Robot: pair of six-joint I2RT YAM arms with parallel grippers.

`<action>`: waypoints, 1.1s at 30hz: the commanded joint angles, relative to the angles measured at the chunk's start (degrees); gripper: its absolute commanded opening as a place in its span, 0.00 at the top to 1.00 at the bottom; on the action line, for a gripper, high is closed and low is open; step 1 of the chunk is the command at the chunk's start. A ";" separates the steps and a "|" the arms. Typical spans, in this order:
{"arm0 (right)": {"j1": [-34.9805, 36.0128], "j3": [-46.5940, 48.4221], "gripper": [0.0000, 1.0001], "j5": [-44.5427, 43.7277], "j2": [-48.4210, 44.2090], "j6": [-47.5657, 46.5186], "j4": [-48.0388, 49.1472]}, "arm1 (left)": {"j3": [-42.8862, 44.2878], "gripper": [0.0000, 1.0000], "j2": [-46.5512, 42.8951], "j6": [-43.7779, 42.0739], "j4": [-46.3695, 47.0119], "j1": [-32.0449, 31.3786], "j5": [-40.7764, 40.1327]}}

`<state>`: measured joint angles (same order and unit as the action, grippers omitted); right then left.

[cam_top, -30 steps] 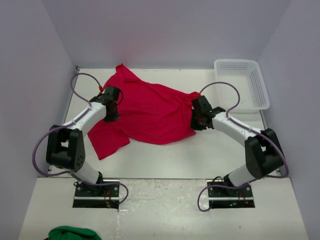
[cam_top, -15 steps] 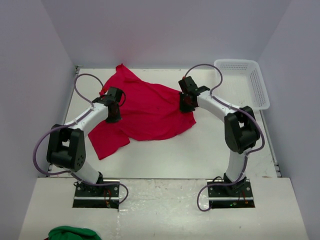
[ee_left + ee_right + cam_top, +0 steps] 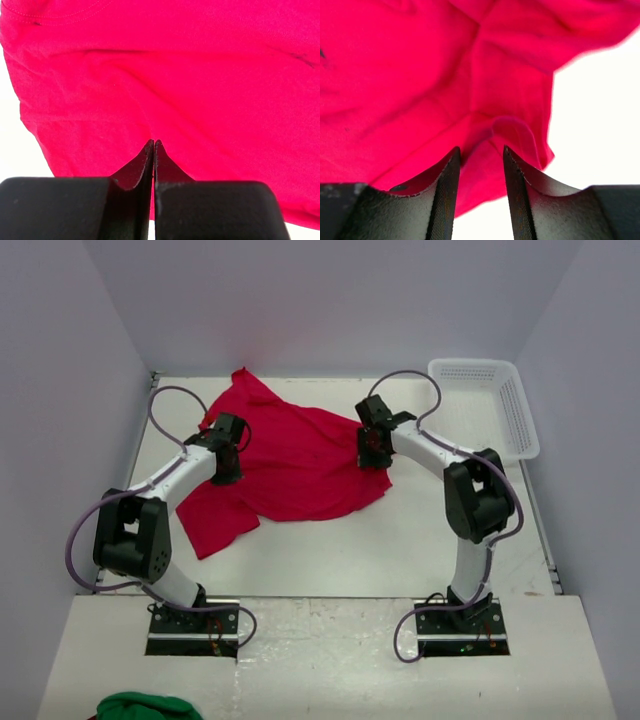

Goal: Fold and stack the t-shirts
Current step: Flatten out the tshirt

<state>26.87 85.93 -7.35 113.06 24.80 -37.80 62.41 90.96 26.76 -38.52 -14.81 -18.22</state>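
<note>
The bright red soft cloth t-shirt (image 3: 300, 465) lay rumpled on the left half of the white desk (image 3: 400, 540). The left fingers (image 3: 142, 165) were pressed together over it. The right fingers (image 3: 447, 190) stood apart above a fold at its edge.

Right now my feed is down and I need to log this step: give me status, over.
Left fingers shut, over red t-shirt. Right fingers open, a cloth fold between them. T-shirt spread out, rumpled, not folded. Basket far right, apart from it.
</note>
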 commanded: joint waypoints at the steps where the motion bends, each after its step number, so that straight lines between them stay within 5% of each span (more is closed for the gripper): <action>1: -0.51 -3.48 0.58 -1.53 -7.57 -0.01 -0.17 | 2.10 1.00 -1.84 -0.92 0.47 -0.40 0.02; 10: -0.95 -18.16 0.60 -0.20 -14.09 4.56 6.77 | 1.92 1.00 -2.36 -1.54 0.64 -0.40 0.11; 21: -1.12 -18.09 0.57 2.78 -11.72 5.26 9.24 | 1.66 1.00 -2.98 -1.63 0.64 -0.40 1.25; 26: -1.21 -16.06 0.47 4.27 -10.93 5.00 8.97 | 1.31 1.00 -3.24 -1.63 0.64 -0.40 0.90; 33: -1.21 -16.67 0.53 6.91 -8.64 5.70 10.11 | 1.22 1.00 -3.59 -1.63 0.47 -0.40 0.99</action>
<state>25.85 68.36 -2.72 103.26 29.54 -29.23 62.52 89.58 25.91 -38.50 -14.81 -17.32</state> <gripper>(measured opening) 0.479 0.002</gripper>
